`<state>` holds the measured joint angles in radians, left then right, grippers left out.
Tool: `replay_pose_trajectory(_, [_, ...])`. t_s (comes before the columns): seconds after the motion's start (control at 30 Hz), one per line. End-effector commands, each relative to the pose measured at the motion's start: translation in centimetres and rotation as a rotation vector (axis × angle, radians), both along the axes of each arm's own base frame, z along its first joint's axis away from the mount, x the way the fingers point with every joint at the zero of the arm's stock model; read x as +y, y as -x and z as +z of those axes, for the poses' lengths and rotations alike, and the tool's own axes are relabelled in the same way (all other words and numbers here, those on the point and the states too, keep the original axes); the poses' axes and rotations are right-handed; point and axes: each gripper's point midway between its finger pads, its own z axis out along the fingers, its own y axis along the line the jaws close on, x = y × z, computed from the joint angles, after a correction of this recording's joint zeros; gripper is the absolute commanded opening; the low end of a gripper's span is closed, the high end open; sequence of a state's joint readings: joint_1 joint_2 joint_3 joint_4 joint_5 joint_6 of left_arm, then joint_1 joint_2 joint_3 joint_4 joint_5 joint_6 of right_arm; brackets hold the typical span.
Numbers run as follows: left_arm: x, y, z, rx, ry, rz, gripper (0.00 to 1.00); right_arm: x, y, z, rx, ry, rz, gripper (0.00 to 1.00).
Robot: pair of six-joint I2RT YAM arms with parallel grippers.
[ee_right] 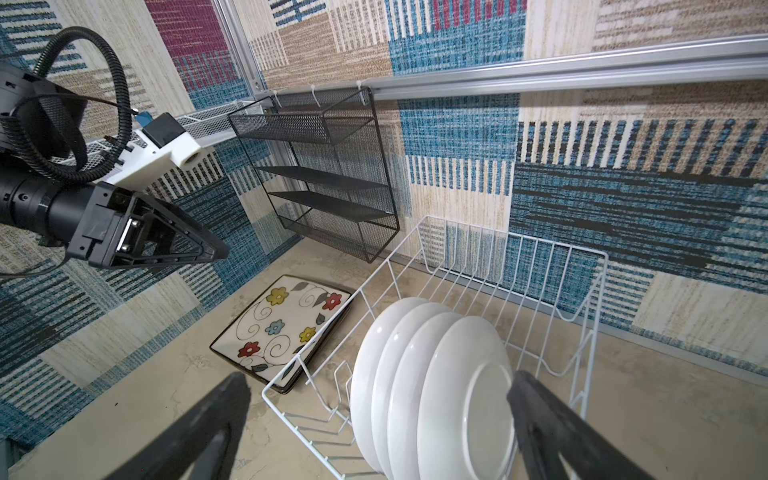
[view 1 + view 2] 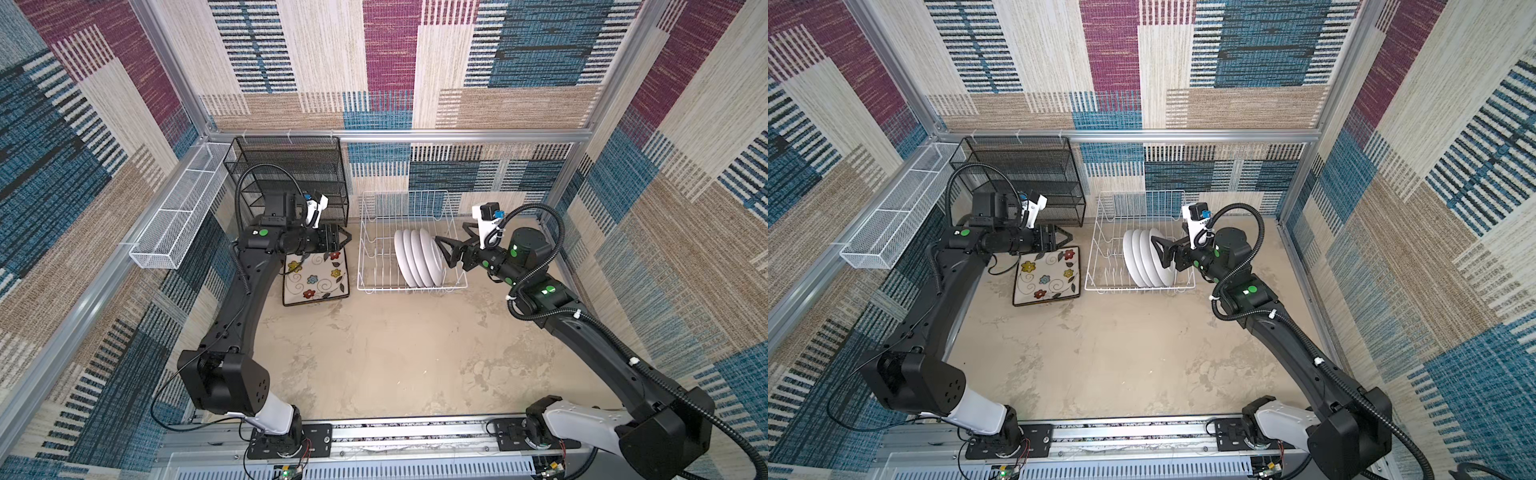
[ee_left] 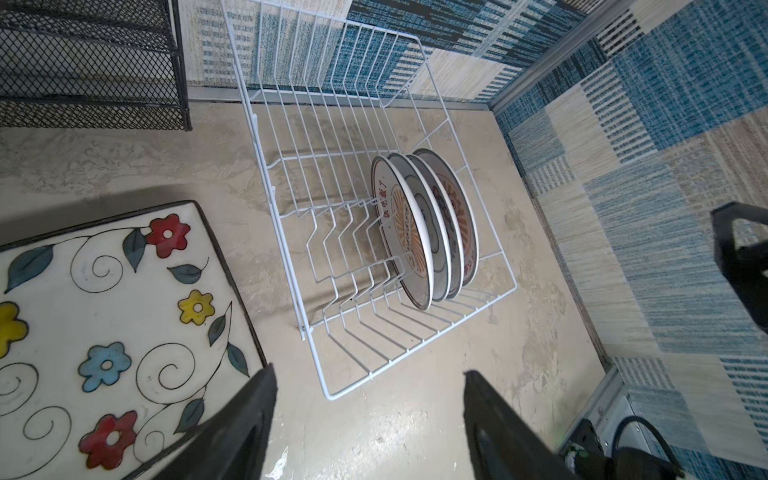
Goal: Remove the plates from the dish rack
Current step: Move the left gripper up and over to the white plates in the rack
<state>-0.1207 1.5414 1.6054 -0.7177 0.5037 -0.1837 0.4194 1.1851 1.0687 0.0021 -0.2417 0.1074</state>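
four round white plates (image 2: 417, 257) stand on edge in the dish rack (image 2: 382, 249). square flowered plates (image 2: 316, 278) lie stacked flat on the tabletop (image 2: 395, 353) just beside it. the left gripper (image 2: 345, 241) hovers over them, fingers apart and empty. the right gripper (image 2: 449, 231) has its fingers spread wide at the nearest round plate, holding nothing.

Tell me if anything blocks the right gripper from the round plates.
Nothing visible does. The open right gripper is right beside the nearest of the four round plates standing in the rack, and no object lies between them.
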Motion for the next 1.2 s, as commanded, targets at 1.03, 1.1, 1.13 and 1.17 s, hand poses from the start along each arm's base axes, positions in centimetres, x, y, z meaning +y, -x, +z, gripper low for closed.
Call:
replay_pose_trajectory(1.03, [-15.1,-3.0,-9.2,0.127,0.055,0.059,0.51,-0.6,0.4,-2.3,0.075,0.022,-0.027,0.99])
replay_pose_trajectory(1.1, [-15.0,-3.1,-9.2,0.125,0.052,0.064,0.44,-0.6,0.4,-2.3,0.072,0.02,-0.028,0.99])
replay_pose_trajectory(1.13, [-14.9,-3.2,-9.2,0.122,0.049,0.065,0.42,-0.6,0.5,-2.3,0.07,0.02,-0.027,0.99])
replay_pose_trajectory(1.17, [-14.9,-3.2,-9.4,0.121,0.041,0.067,0.41,-0.6,0.4,-2.5,0.071,0.021,-0.023,0.99])
